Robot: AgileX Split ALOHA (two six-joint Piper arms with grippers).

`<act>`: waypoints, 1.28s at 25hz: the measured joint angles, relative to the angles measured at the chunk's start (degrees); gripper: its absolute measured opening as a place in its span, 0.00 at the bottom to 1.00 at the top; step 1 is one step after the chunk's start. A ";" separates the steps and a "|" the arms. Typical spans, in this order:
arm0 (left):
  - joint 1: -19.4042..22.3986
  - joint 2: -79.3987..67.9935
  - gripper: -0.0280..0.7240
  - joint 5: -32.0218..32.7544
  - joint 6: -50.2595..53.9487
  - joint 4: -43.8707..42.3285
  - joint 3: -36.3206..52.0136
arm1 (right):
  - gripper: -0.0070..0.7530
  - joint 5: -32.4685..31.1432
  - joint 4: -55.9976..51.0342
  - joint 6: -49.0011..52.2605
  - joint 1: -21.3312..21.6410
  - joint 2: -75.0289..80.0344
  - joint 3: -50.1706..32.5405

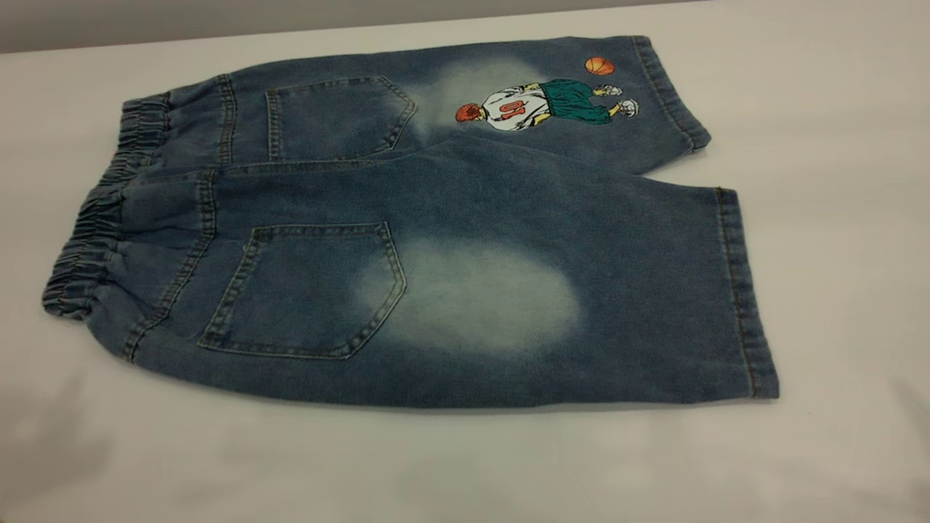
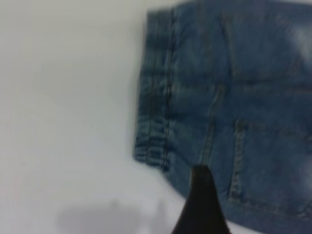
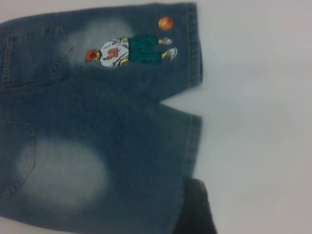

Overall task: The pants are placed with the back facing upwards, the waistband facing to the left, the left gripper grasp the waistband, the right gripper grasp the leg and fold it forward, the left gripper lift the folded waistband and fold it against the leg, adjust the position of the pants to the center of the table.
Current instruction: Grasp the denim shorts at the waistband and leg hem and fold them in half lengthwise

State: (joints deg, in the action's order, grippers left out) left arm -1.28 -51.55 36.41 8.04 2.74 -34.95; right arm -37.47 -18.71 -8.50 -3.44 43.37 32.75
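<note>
Two grippers, left [image 2: 201,204] and right [image 3: 195,209], each just a dark tip above the pants [image 1: 436,276], so can't tell the jaws. One pair, flat on the table [image 1: 835,218]: one waistband [image 1: 94,240] leftward, two pockets, two legs.

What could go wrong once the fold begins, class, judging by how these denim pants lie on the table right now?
1. The plain leg overlaps the inner edge of the printed leg, so a grasp near the crotch might catch both layers.
2. The waistband is ruched and bunched; the left tool might pinch only part of it and slip.
3. The pants lie slightly askew on the table, so the fold could come out crooked.
</note>
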 joint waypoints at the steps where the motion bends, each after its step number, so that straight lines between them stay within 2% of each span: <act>1: 0.06 -3.71 0.68 -1.47 0.00 0.00 0.00 | 0.62 1.04 -1.08 -0.90 0.00 2.24 0.00; 6: 2.33 -20.18 0.68 -7.94 0.40 0.44 -2.50 | 0.62 3.11 -7.24 -3.94 0.00 11.07 0.00; 12: 7.53 -37.34 0.68 -8.62 -0.09 0.86 -8.26 | 0.62 6.33 -13.11 -7.85 0.00 19.29 0.00; 22: 7.54 -54.67 0.68 -7.24 -8.04 8.77 -14.77 | 0.62 9.39 -16.05 -10.00 0.00 25.32 0.00; 32: 7.44 -64.02 0.68 -9.53 -8.04 9.90 -17.39 | 0.62 10.41 -16.05 -11.05 0.00 25.37 0.00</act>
State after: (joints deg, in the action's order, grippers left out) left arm 6.17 -115.57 26.88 0.00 12.64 -52.34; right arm -27.06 -34.75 -19.55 -3.44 68.74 32.75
